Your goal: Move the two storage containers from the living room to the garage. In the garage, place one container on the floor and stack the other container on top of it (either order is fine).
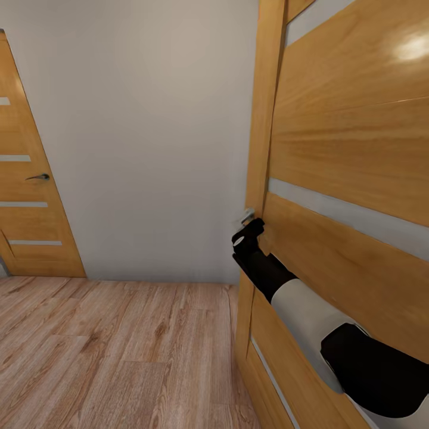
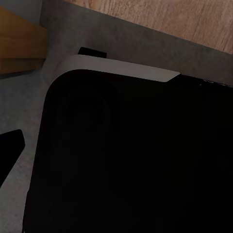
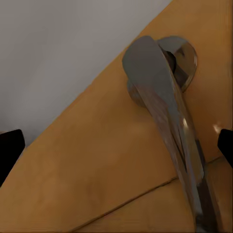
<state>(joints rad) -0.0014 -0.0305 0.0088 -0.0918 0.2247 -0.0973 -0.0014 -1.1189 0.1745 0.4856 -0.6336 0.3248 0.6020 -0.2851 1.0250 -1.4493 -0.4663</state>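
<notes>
at the wooden door (image 1: 357, 149), right tool (image 1: 249, 229) on the lever handle (image 3: 165, 116)
its fingertips (image 3: 9, 145) sit spread wide either side of the metal lever; left tool's state cannot be told.

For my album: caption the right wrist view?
The right hand open around a metal door handle on a wooden door.

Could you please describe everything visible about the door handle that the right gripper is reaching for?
The door handle is a polished silver metal lever on a round rosette, mounted near the edge of a wooden door with pale horizontal strips. In the right wrist view it lies between the fingertips of the right gripper, seemingly ungrasped. In the head view the gripper largely covers it.
</notes>
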